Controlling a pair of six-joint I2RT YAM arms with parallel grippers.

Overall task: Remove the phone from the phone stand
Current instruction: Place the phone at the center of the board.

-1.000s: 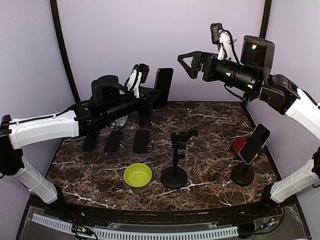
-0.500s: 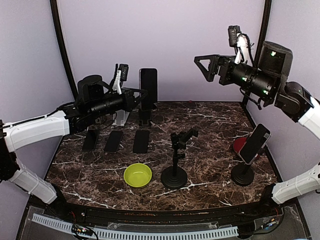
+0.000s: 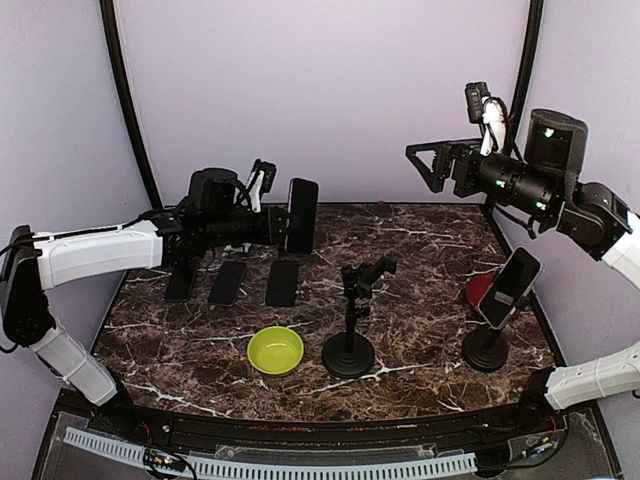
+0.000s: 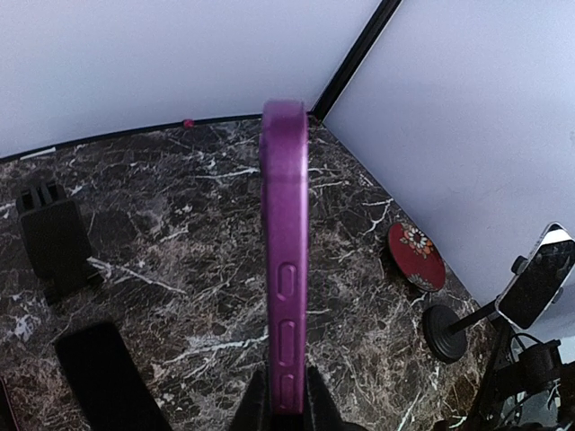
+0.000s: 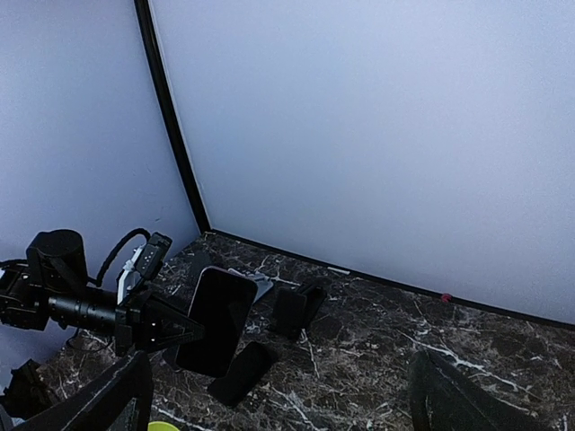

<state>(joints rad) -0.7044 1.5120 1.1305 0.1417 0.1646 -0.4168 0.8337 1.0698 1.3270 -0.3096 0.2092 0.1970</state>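
My left gripper (image 3: 285, 222) is shut on the long side edge of a purple-cased phone (image 3: 302, 214), held upright above the back left of the table. The left wrist view has the phone (image 4: 286, 260) edge-on, clamped between the jaws of the left gripper (image 4: 287, 406). The middle phone stand (image 3: 351, 322) is empty. A second phone (image 3: 507, 286) sits tilted on the right stand (image 3: 486, 350). My right gripper (image 3: 426, 168) hangs open high at the back right, holding nothing. Its camera looks down on the held phone (image 5: 214, 319).
Three dark phones (image 3: 228, 283) lie flat in a row at the left. A green bowl (image 3: 276, 350) sits near the front, left of the middle stand. A red coaster (image 3: 479, 290) lies behind the right stand. A small black holder (image 4: 54, 238) stands near the back wall.
The left arm has carried the phone leftward and then down toward the table. The right arm has pulled back to the right, still open.
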